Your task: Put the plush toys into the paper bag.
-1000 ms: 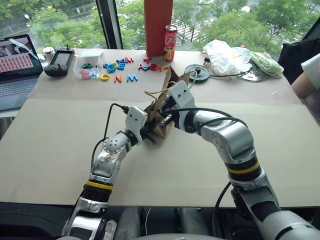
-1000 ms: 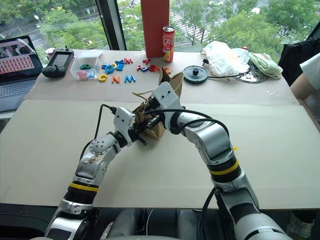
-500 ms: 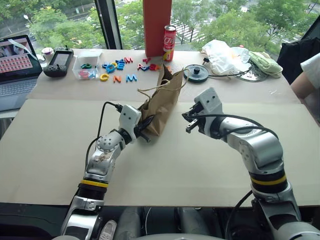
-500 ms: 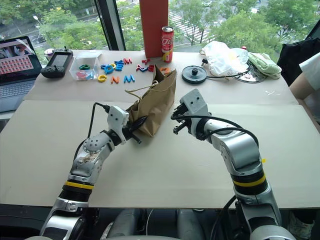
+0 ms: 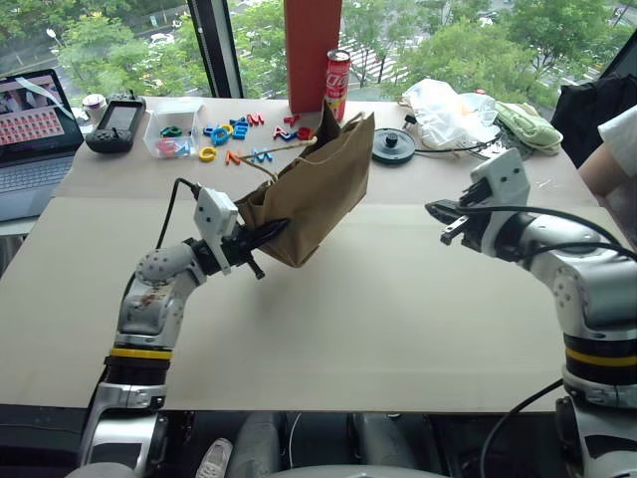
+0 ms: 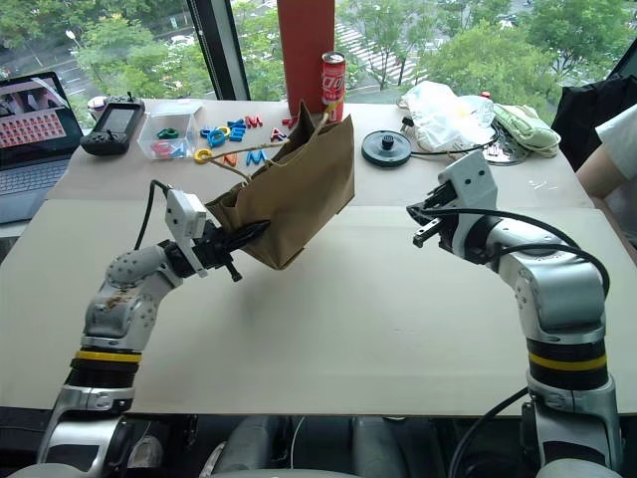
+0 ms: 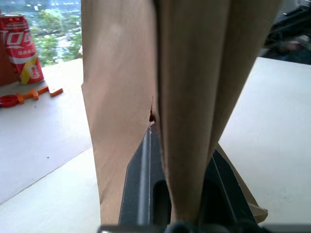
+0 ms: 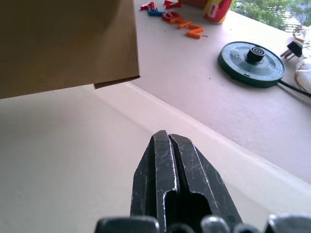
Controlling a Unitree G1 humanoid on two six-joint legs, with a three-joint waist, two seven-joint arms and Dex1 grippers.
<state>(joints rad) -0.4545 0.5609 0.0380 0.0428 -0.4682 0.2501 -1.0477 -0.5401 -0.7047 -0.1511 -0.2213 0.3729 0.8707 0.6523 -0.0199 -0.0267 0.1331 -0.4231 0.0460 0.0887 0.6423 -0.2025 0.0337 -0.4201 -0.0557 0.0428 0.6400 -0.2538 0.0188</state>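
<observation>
The brown paper bag [image 5: 314, 184] hangs tilted above the table, its mouth and twine handles toward the far side. My left gripper [image 5: 264, 234] is shut on a fold at the bag's lower near corner; in the left wrist view the paper [image 7: 194, 73] is pinched between the two fingers [image 7: 143, 165]. My right gripper [image 5: 438, 211] is shut with nothing in it, in the air well to the right of the bag. In the right wrist view the bag's corner [image 8: 63, 43] lies beyond the closed fingertips [image 8: 167, 138]. The plush toys are out of view.
Along the far edge stand a cola can [image 5: 338, 85], an orange pillar [image 5: 314, 50], coloured letters [image 5: 234, 134], a clear box [image 5: 174, 127], a laptop [image 5: 35, 129], a green disc [image 5: 395, 144], a white plastic bag [image 5: 448, 110] and a pale green cloth [image 5: 528, 124]. A person [image 5: 612, 159] is at the right.
The right gripper has left the bag and swung out to the right. The left gripper has moved left and up, lifting the bag off the table by its lower corner.
</observation>
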